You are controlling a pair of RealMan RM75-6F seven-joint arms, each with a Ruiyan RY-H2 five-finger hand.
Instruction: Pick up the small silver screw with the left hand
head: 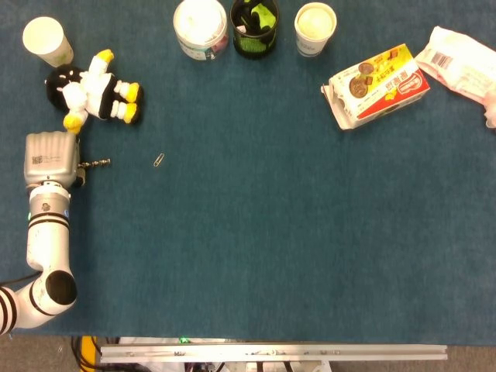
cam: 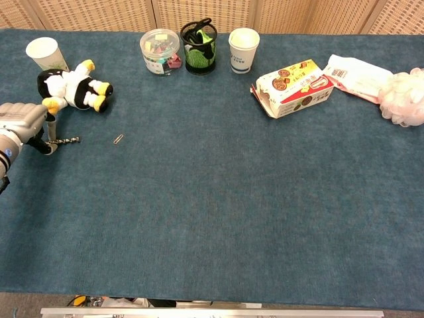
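The small silver screw [head: 98, 163] lies level at the table's far left and points right. My left hand [head: 51, 159] is at its left end, back facing up, and pinches that end between fingertips. The chest view shows the screw [cam: 65, 140] sticking out from under the left hand [cam: 25, 122], tilted a little with its free tip higher. Whether it still touches the blue cloth is unclear. My right hand appears in neither view.
A plush penguin [head: 91, 87] and a paper cup [head: 46, 40] sit just beyond the hand. A paper clip [head: 159, 160] lies right of the screw. A plastic tub [head: 200, 28], mesh holder [head: 254, 27], cup [head: 315, 28], snack box [head: 377, 84] and packet [head: 461, 62] line the far edge.
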